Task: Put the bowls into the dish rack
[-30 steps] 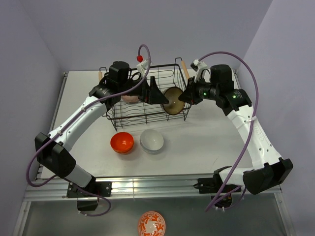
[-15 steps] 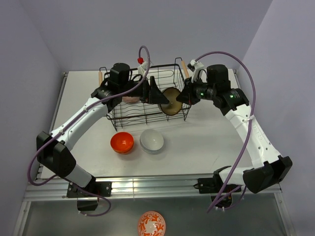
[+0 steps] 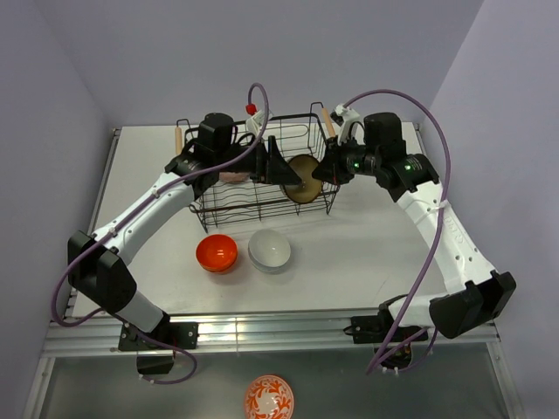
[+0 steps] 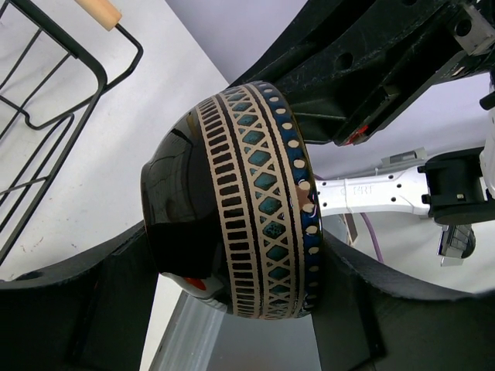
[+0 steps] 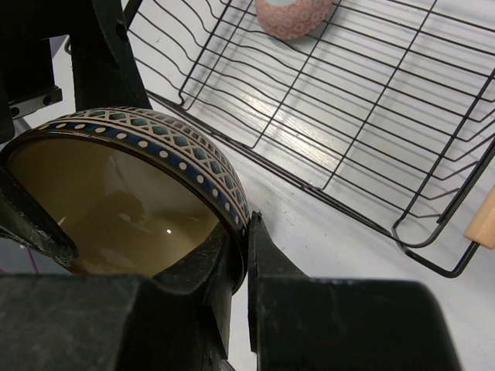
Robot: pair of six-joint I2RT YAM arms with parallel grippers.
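The dark grey-patterned bowl (image 3: 305,182) hangs on its side over the right end of the dish rack (image 3: 262,215). My right gripper (image 3: 324,171) is shut on its rim, one finger inside and one outside (image 5: 247,226). My left gripper (image 3: 279,166) is at the bowl, with one jaw at its foot and one at its rim (image 4: 232,236). I cannot tell whether they press on the bowl (image 4: 247,201). A pale pinkish-white bowl (image 3: 231,175) sits in the rack; it also shows in the right wrist view (image 5: 292,15). An orange bowl (image 3: 216,251) and a white bowl (image 3: 269,250) stand on the table in front of the rack.
The rack's wire floor (image 5: 371,100) lies below the held bowl, with a wooden handle (image 5: 481,220) at its right end. An orange-and-white patterned bowl (image 3: 268,397) lies below the table's near edge. Purple cables loop over both arms.
My right arm has moved a little to the left with the patterned bowl, bringing it further between my left gripper's jaws. The left arm has barely shifted.
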